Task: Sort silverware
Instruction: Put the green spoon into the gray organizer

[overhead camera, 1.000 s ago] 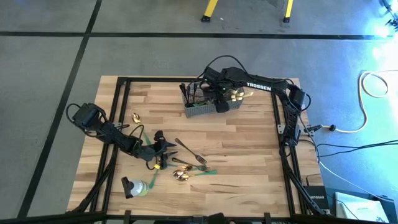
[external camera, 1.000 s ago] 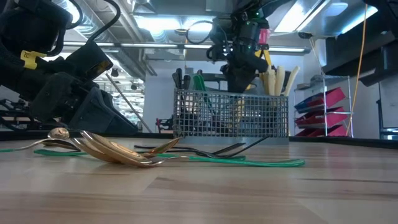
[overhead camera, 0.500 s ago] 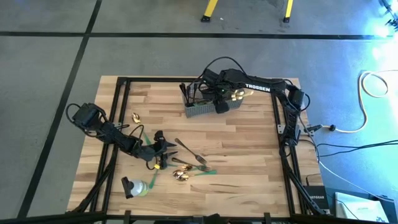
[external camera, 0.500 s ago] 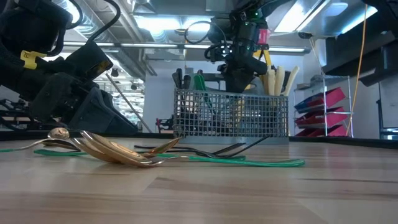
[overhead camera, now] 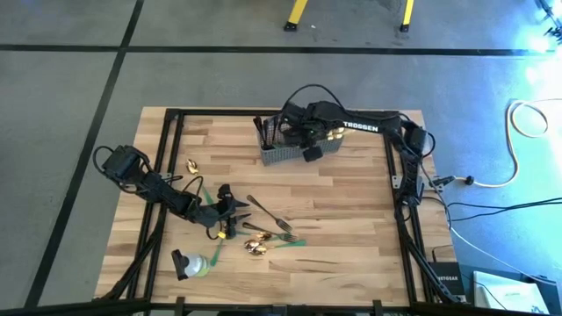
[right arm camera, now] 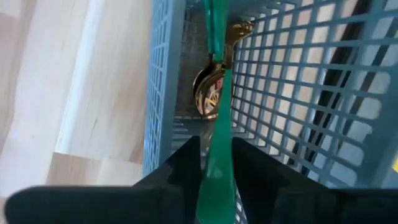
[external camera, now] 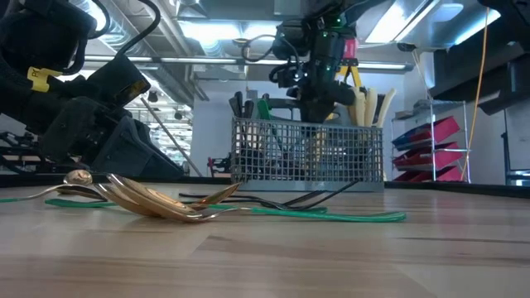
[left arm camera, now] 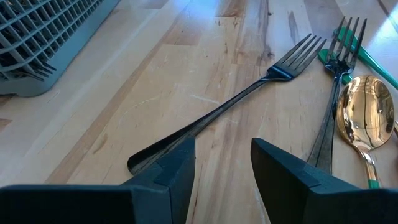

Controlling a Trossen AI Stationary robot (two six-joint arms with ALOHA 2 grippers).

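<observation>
A grey mesh basket [overhead camera: 294, 151] stands at the table's far side. My right gripper [right arm camera: 216, 168] hangs over it, pointing down and closing on a flat green handle strip that runs down past a gold spoon bowl [right arm camera: 211, 93] in one compartment. Cream knife handles [external camera: 368, 108] and gold spoons [overhead camera: 335, 133] stand in the basket. My left gripper [left arm camera: 222, 168] rests low and open at the near left. A dark fork [left arm camera: 249, 93] lies flat on the wood just ahead of it, and nothing is between its fingers. A second fork [left arm camera: 336, 93] and a gold spoon [left arm camera: 367, 118] lie beside it. My right gripper has the green strip [right arm camera: 216, 149] between its two fingers [right arm camera: 183, 168], not yet pinched, coming from above and pointing steeply down. The strip runs on along the fingers' line into the basket compartment [right arm camera: 161, 74]. Whether the gold bowl below belongs to this strip I cannot tell.
Gold spoons [overhead camera: 256, 248] and forks [overhead camera: 266, 213] lie in a loose heap right of my left gripper. One gold spoon [overhead camera: 192, 165] lies alone at the left. A small bottle-like thing [overhead camera: 191, 263] lies near the front edge. Bare wood shows on the table's right half.
My right gripper has turned a little about its own line while staying above the basket.
</observation>
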